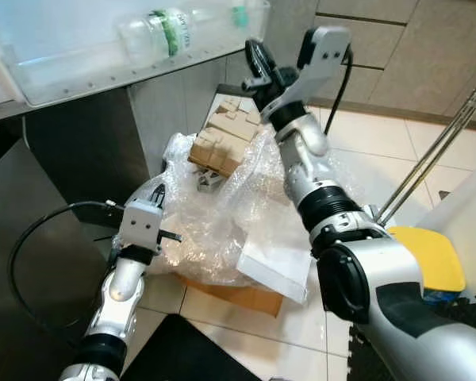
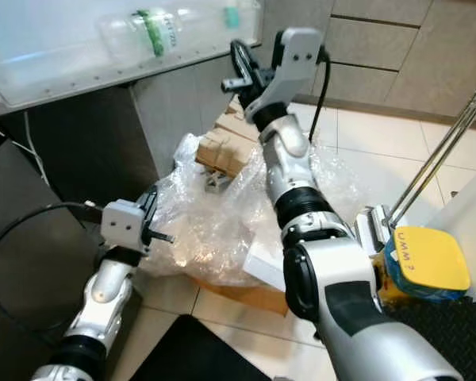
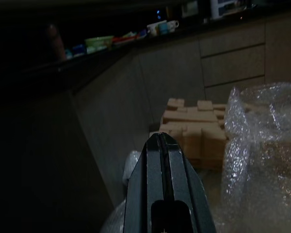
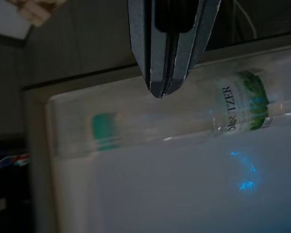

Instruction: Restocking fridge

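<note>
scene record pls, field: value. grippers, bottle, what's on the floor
left gripper: shut, low, at the edge of the plastic wrap
right gripper: shut, raised beside the fridge door shelf, holding nothing
water bottle: lying on its side in the fridge door shelf, green cap toward the right gripper
plastic wrap: crumpled, loose over a cardboard box on the tiled floor
cardboard inserts: stacked at the far side of the wrap
yellow-lidded container: by the robot's right side

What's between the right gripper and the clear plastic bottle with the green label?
Only the door bin's translucent wall: in the right wrist view the shut right gripper sits just outside it, the clear green-labelled bottle lying inside.
</note>
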Controlling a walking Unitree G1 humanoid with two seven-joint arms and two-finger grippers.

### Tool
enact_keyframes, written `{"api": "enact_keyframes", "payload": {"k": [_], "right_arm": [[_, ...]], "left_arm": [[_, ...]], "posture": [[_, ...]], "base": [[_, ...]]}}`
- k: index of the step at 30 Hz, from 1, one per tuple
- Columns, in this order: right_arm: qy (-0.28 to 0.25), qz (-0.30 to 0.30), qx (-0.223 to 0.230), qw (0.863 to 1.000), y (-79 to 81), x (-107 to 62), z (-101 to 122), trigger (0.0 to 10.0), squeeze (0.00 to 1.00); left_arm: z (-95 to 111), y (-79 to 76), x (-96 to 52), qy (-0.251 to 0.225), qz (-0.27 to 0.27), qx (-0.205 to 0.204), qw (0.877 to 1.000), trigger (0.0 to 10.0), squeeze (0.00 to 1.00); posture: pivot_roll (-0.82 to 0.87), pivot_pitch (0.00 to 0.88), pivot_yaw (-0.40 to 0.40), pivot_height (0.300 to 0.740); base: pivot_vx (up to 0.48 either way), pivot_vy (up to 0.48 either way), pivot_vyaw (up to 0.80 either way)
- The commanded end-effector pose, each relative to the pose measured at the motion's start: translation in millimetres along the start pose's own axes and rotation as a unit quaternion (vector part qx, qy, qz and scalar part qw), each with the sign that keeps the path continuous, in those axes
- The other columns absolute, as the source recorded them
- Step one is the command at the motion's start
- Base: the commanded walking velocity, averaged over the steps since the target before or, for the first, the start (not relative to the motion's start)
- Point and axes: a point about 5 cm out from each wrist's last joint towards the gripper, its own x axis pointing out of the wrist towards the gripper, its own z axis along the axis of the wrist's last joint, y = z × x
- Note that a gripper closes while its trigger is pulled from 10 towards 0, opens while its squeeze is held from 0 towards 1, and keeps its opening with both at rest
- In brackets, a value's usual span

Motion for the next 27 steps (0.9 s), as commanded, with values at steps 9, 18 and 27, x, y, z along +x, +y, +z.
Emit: {"api": "enact_keyframes", "payload": {"k": [9,18,27], "right_arm": [[0.022,0.033,0.018,0.999,29.0,21.4,2,10.0,0.00],[0.028,0.042,0.027,0.998,41.7,29.5,5,10.0,0.00],[0.032,0.041,0.026,0.998,54.5,41.8,14,10.0,0.00]], "left_arm": [[12,8.7,-13.2,0.002,0.003,0.024,1.000,10.0,0.00],[23,22.2,-18.7,-0.001,0.021,0.044,0.999,10.0,0.00],[31,33.7,-25.2,0.007,0.034,0.064,0.997,10.0,0.00]], "posture": [[0.02,0.213,-0.075,0.740],[0.07,0.233,-0.096,0.740],[0.10,0.236,-0.113,0.740]], "base": [[0.000,0.000,0.00],[0.000,0.000,0.00],[0.000,0.000,0.00]]}}
